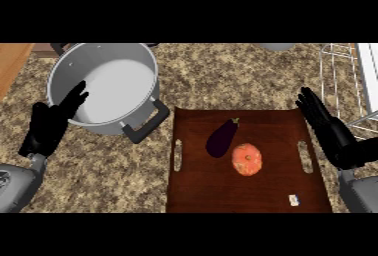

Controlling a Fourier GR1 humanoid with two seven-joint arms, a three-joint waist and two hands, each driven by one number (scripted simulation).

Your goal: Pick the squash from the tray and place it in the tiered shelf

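Note:
An orange squash (pixel 247 159) lies near the middle of the dark brown tray (pixel 214 200) on the counter. A dark purple eggplant (pixel 221 137) lies just left of it, touching or nearly touching. The white wire tiered shelf (pixel 343 85) stands at the far right edge. My right hand (pixel 332 132) is open, fingers up, just off the tray's right rim, between the tray and the shelf. My left hand (pixel 52 125) is open at the left, fingers up in front of the pot, away from the tray.
A large steel pot (pixel 111 85) with black handles stands at the upper left, close to the tray's left corner. A small white item (pixel 294 200) lies at the tray's near right. A wooden surface (pixel 13 65) borders the counter at the far left.

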